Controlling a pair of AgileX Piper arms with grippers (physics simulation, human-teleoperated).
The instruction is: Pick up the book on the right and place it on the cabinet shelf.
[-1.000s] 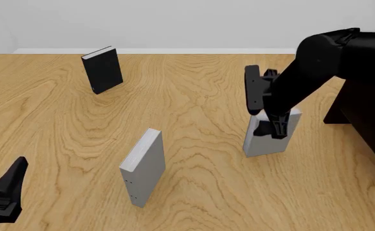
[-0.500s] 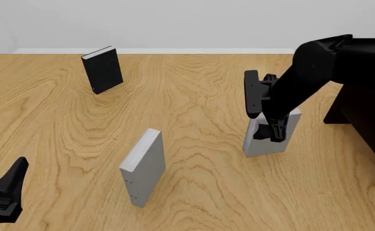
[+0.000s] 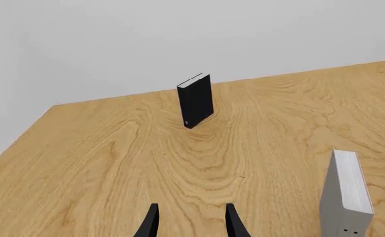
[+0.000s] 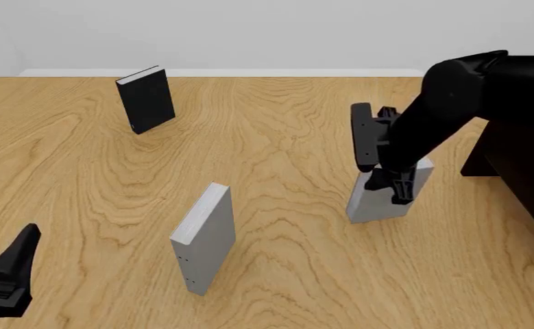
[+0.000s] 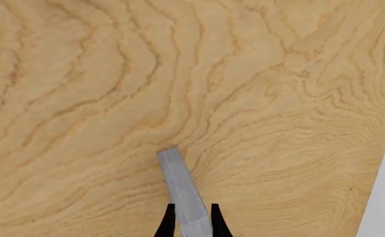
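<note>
Light grey book [image 4: 376, 200] with paler page edges [image 5: 179, 183]; black book [image 4: 147, 99]; wavy-grained tan tabletop [image 4: 276, 137]; cabinet [image 4: 523, 171] seemingly near-black.

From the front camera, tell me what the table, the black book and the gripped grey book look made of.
Table: light wood or wood veneer with swirling grain, matte.
Black book: seemingly a hardcover, plain matte black cover, pale page edge on top.
Grey book: plain light grey hardcover, matte, unmarked; the right gripper fingers clamp it.
Being renders, these are appearances only.

Matt grey book [image 4: 376, 202], grained wood table [image 4: 276, 137]
</note>
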